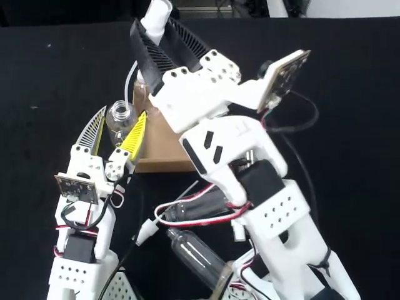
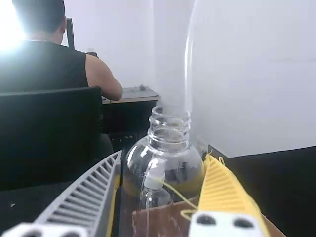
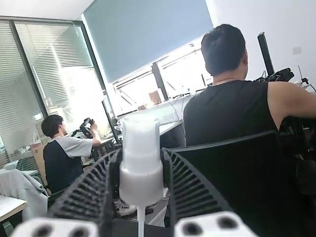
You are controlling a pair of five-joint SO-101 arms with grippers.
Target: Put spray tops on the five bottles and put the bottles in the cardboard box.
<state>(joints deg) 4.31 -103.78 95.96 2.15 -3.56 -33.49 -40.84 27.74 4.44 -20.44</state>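
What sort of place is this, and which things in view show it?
Probably an office used as a robotics lab: window blinds, a desk and a black chair behind, and a robot arm on a black table.

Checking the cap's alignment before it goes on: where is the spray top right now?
In the high view the spray top sits in the right pincer, above the open bottle that the left pincer holds by the cardboard box.

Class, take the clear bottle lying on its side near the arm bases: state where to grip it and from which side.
Probably across the round body of the bottle near its middle, coming down from above, fingers straddling its width. It lies flat and slanted on the table, and one end runs under the right arm.
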